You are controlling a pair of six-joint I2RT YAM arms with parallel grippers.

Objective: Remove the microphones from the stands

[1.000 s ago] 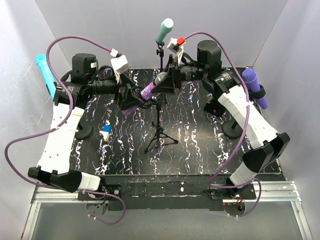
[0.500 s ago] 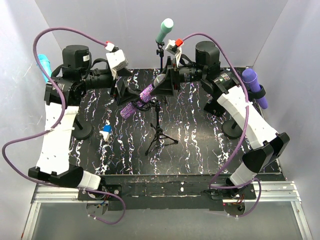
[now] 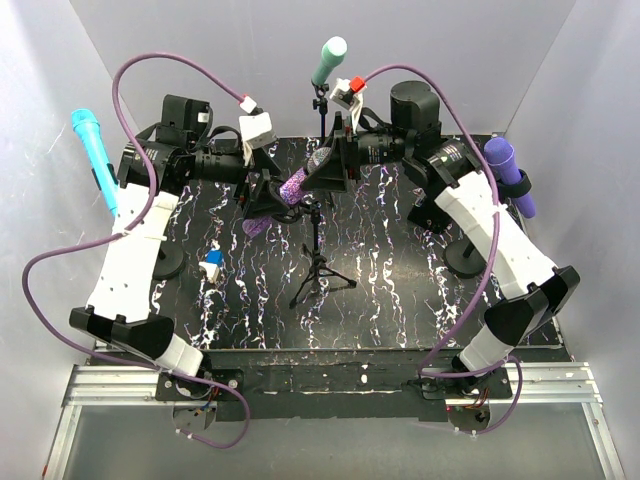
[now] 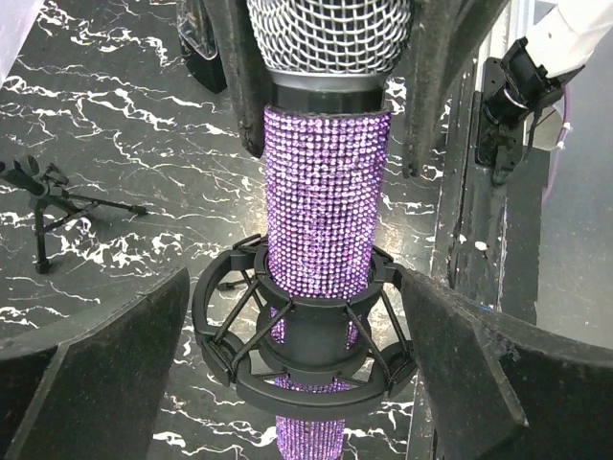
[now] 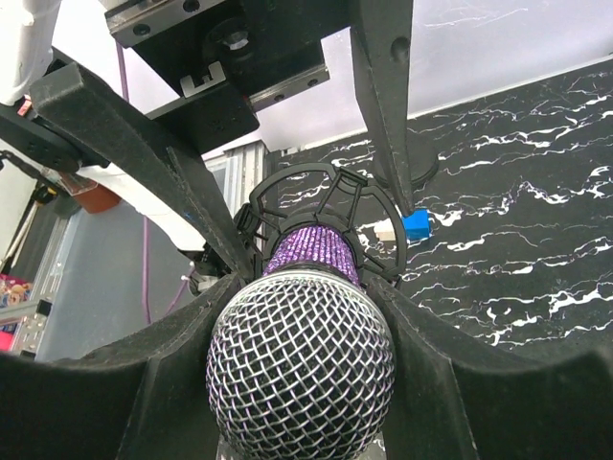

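Nearest to us, the tripod stand [image 3: 318,272] is standing on the black marbled surface [image 3: 400,300], and a small blue and white block [image 3: 211,266] is lying to its left; on top of the stand, the purple glitter microphone [image 4: 321,192] is sitting tilted in the black shock mount [image 4: 287,383], its body passing through the ring; the left gripper [image 3: 265,195] is standing wide open, one finger on each side of the mount and very near it; we cannot tell whether they are touching it; the right gripper [image 5: 302,326] is clamping the mesh head of the microphone between its fingers; farther back, a teal microphone [image 3: 328,60] is standing upright on another stand.
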